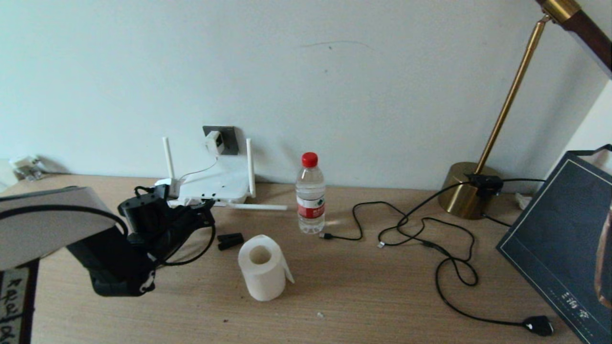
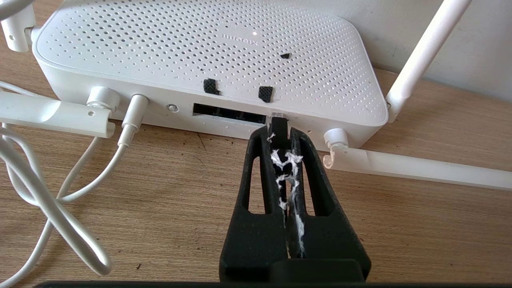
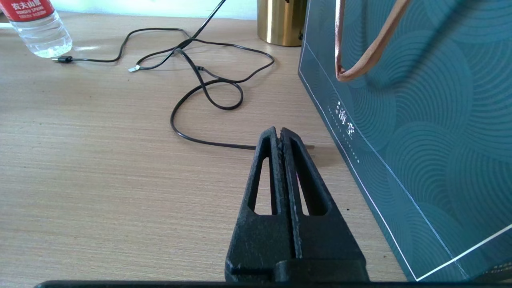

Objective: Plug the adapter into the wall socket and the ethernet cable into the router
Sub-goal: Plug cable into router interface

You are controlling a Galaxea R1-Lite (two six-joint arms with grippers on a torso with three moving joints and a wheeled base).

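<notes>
- One router [image 2: 208,52] on the desk [image 1: 363,296], two antennas up, two lying flat; one bottle [image 1: 310,193], one paper roll [image 1: 262,267].
- One adapter [image 1: 213,142] sits in the wall socket [image 1: 228,138].
- My left gripper [image 2: 279,134] reaches low, pinching the ethernet cable [image 2: 278,127], its tip at the router's ports.
- My right gripper [image 3: 279,134] rests pressed together beside the bag [image 3: 420,132].
</notes>
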